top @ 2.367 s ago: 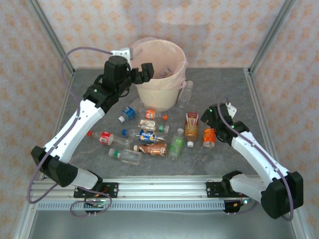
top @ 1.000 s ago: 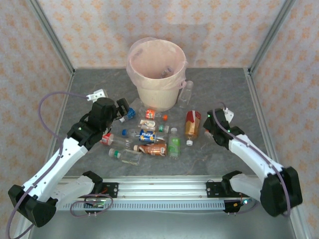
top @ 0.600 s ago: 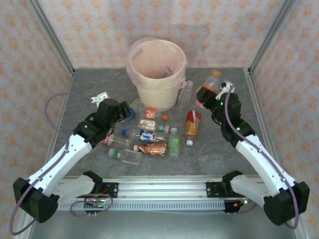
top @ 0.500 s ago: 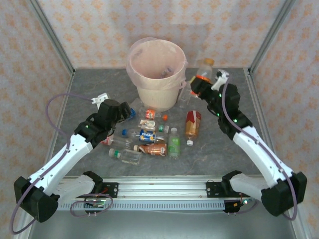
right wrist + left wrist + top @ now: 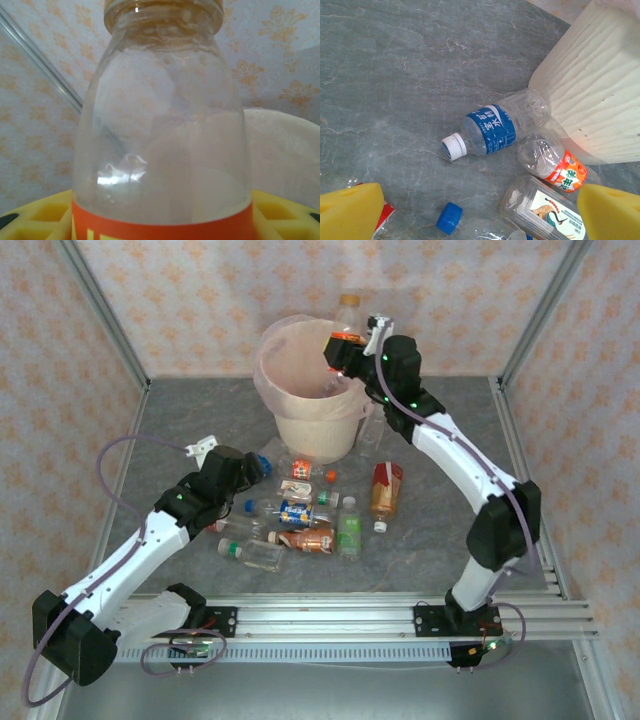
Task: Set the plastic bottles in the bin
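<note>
Plastic bottles (image 5: pixel 300 520): most lie scattered on their sides on the tabletop (image 5: pixel 450 540) in front of the bin (image 5: pixel 310 435). One, the orange-labelled bottle (image 5: pixel 345 338), is held upright above the bin's far rim by the right gripper (image 5: pixel 343 348), fingers (image 5: pixel 35 217) clamped on its label band. Right wrist view adds detail: clear body, rounded shoulders, tan cap. Left wrist view shows the left gripper (image 5: pixel 252 470) low, yellow fingers (image 5: pixel 347 212) spread wide and empty, near a blue-labelled bottle (image 5: pixel 487 131), a blue-capped clear bottle (image 5: pixel 449 218) and the bin's ribbed cream wall. Bin lined with thin pinkish bag (image 5: pixel 272 340). Tabletop: grey, marbled stone-look. Walls: peach patterned wallpaper (image 5: pixel 200 300).
</note>
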